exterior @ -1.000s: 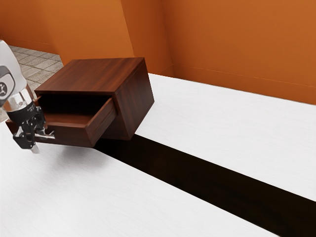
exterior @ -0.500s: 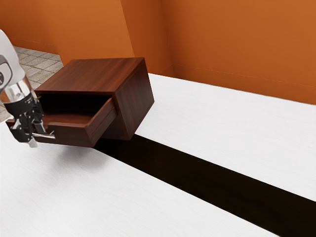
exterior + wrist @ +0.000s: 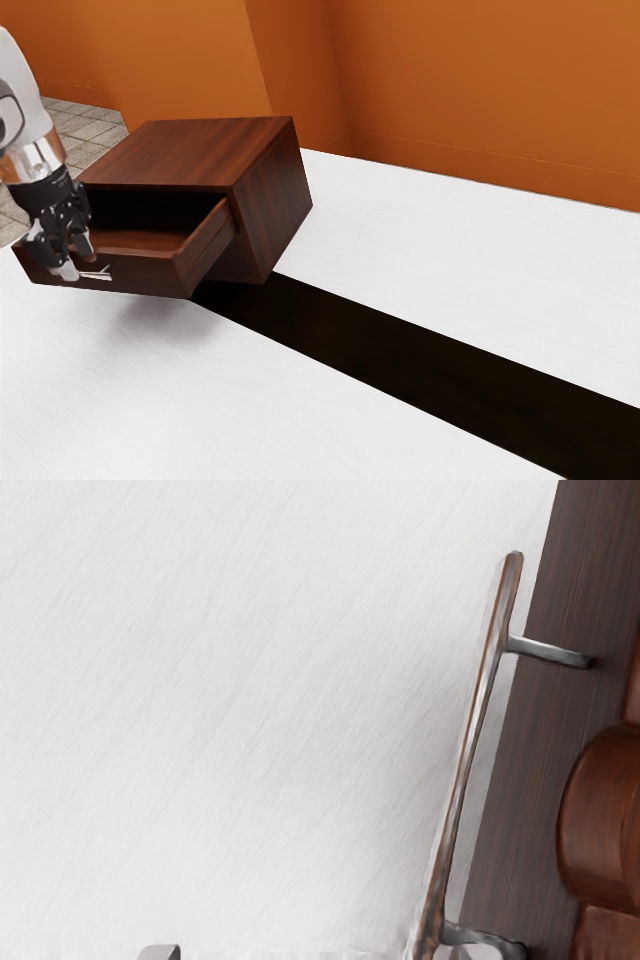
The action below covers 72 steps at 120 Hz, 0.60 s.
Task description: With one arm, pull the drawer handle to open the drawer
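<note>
The drawer [image 3: 150, 255] stands partly out of the cabinet [image 3: 200, 150] at nine o'clock on the counter [image 3: 450, 250], and the jaws, whose grip I cannot tell, hang at ten o'clock of the handle [image 3: 98, 270], so any pull should run straight along the slide.

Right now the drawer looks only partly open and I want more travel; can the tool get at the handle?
Probably yes: the tool hangs close beside the handle on the front of the drawer, and nothing visible stands between them.
</note>
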### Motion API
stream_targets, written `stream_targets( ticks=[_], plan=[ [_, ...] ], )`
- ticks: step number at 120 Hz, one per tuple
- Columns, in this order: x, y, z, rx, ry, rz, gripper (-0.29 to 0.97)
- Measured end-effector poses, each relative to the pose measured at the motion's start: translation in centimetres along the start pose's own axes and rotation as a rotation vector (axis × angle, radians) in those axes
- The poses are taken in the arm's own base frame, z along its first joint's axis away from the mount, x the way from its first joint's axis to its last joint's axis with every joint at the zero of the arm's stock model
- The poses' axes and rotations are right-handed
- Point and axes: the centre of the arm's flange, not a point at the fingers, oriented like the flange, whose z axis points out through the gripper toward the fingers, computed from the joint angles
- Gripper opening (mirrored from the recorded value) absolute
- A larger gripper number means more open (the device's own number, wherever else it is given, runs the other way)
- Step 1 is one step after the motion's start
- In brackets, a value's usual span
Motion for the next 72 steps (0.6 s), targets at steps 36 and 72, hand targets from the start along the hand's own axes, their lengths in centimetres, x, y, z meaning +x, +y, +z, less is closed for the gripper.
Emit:
stream_targets(
  ticks=[36,72],
  plan=[
    [-23.6,-7.6,-8.1,-0.083,-0.084,0.381,0.52],
    [-22.2,-4.8,-5.7,-0.037,-0.130,0.789,0.62]
  ],
)
